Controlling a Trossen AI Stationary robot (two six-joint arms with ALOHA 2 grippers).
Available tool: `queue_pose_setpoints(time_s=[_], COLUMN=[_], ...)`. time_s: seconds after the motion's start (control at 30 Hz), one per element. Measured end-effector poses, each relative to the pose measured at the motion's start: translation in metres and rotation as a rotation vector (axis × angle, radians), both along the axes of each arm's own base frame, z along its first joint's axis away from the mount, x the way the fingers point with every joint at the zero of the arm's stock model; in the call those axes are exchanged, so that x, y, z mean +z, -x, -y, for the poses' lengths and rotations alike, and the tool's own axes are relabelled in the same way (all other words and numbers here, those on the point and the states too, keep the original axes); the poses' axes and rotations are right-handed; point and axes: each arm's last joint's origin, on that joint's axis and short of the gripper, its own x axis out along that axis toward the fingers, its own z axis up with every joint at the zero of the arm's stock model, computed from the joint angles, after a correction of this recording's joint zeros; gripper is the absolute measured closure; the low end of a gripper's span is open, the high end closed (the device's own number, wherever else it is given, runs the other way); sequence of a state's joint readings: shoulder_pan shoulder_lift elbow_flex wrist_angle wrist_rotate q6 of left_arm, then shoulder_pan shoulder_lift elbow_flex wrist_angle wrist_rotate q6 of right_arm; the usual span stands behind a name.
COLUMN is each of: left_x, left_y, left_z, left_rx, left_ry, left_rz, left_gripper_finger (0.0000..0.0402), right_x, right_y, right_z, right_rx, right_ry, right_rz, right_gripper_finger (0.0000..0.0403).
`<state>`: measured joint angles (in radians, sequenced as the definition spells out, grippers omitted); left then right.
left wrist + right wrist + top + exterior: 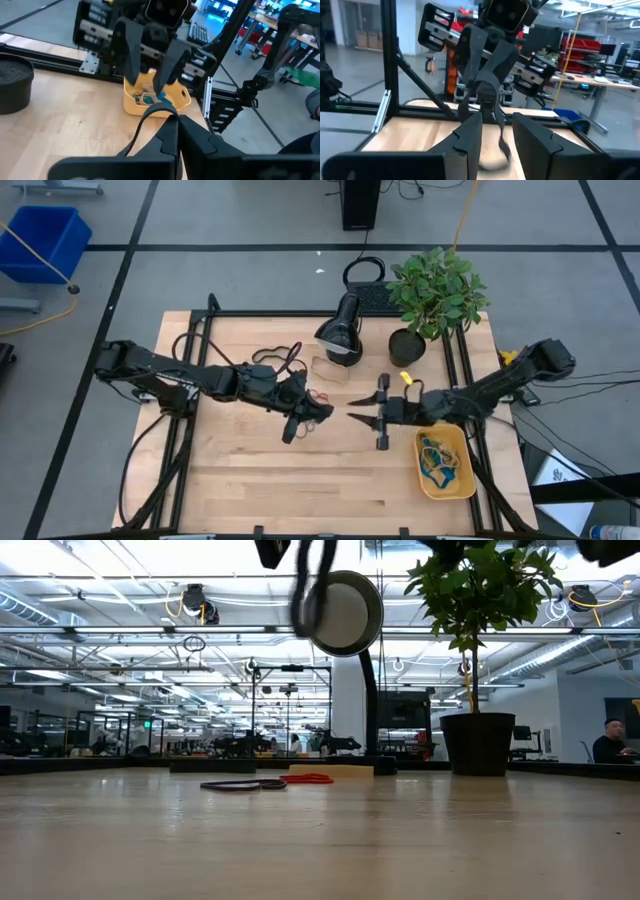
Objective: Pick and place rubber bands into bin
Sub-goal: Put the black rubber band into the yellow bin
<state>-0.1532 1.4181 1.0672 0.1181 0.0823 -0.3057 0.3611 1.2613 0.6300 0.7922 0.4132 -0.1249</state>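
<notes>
Black, thin rubber band (145,125) hangs pinched in the closed left gripper (296,423) mid-table, apparently for handover; the right gripper (362,418) moves in, part open, to take it.

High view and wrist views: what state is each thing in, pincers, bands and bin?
Left pincer: shut, gripping a band, facing the right pincer.
Thin black rubber band: held by the left pincer, hanging loose.
Right pincer: part open, empty, moving in toward the left pincer.
Shallow yellow-orange plastic bin: upright on the table, partly filled.
Blue and green rubber bands: lying inside the bin.
Red rubber band: flat on the table, not yet picked.
</notes>
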Motion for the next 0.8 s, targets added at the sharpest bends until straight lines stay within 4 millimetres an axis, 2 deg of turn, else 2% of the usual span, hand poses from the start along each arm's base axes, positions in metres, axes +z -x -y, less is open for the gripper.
queue_pose_setpoints(time_s=[0.2, 0.5, 0.8], left_x=[0.000, 0.000, 0.001], left_y=[0.000, 0.000, 0.000], left_z=[0.000, 0.000, 0.000], left_rx=[-0.001, -0.004, -0.003], left_ry=[-0.023, -0.038, -0.037], left_rz=[0.006, 0.010, 0.015], left_gripper_finger=[0.0390, 0.0390, 0.0391], right_x=[-0.014, -0.032, -0.027], right_y=[-0.020, -0.038, -0.054], right_z=[0.007, 0.014, 0.010], right_rx=[0.051, 0.060, 0.055], right_ry=[-0.030, -0.092, -0.065], right_rz=[0.053, 0.085, 0.099], right_gripper_finger=[0.0301, 0.0302, 0.0303])
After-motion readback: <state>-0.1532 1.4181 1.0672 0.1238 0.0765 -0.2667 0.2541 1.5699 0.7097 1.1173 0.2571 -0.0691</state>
